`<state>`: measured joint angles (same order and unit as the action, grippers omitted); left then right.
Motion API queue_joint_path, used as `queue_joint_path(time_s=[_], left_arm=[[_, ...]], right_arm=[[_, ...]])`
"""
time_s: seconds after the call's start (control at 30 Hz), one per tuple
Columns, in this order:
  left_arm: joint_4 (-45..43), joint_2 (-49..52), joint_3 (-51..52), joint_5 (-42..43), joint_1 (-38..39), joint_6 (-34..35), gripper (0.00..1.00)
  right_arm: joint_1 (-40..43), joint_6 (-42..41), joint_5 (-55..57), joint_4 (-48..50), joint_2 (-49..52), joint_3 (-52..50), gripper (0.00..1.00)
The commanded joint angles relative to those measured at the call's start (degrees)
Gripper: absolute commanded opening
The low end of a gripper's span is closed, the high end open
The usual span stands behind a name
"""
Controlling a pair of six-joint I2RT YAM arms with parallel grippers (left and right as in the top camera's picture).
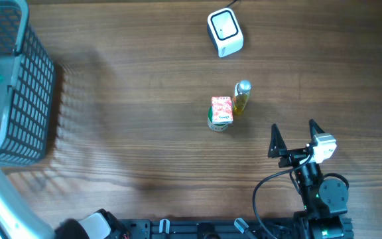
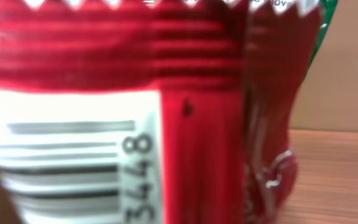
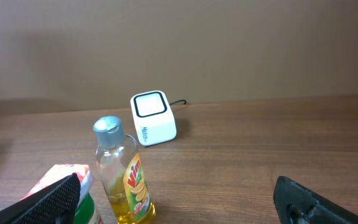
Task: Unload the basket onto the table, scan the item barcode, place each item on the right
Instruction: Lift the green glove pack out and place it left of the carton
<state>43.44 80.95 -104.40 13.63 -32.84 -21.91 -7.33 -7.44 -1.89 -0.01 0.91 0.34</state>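
Evidently grips the red packet point(image 2: 197, 93) in tightly closed left fingers, barcode point(image 2: 67, 168) exposed to the left wrist camera; holds right fingers point(image 1: 274, 139) wide, empty.

Dark wood-grain table point(image 1: 125, 99), plain tan wall point(image 3: 229, 43) behind its far edge. Grey mesh basket point(image 1: 35, 86) at left edge, grid shadow falling right. Soft light.

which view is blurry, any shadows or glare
Left wrist view: the red packet fills the frame, its barcode soft and out of focus. Overhead view: sharp, with the basket casting a grid shadow on the table. Right wrist view: crisp on the bottle and scanner.
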Motion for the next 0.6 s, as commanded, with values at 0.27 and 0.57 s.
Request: queue_joint_path(time_s=[0.27,0.57], left_arm=[[18.9,-0.9,3.9,-2.8,20.6,21.2,0.04],[11.8,-0.7,26.0,-6.1,34.4,33.4,0.04]], right_arm=[[0.2,-0.2,0.3,0.2,-0.3,0.0,1.00],[0.2,-0.2,0.3,0.2,-0.3,0.0,1.00]])
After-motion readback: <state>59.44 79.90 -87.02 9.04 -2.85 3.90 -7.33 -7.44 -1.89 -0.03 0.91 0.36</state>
